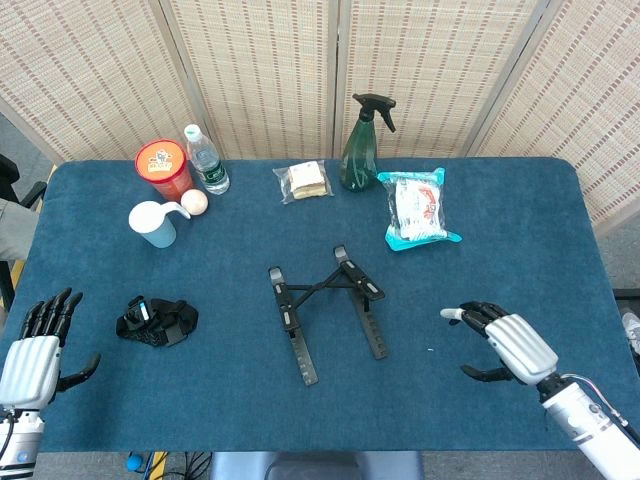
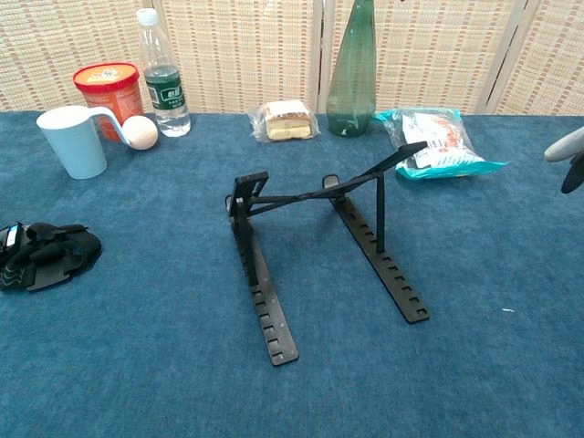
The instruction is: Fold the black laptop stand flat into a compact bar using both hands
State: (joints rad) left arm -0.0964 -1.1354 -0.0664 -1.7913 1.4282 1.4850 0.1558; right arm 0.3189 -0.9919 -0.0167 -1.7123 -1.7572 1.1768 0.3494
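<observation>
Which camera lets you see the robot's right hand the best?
The head view. It shows the whole right hand from above, fingers spread, holding nothing, to the right of the black laptop stand. The chest view catches only a couple of its fingertips at the picture's right edge.

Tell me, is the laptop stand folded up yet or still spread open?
Still spread open. The laptop stand has its two notched rails apart on the table, joined by crossed links, with both support arms raised; neither hand touches it.
</observation>
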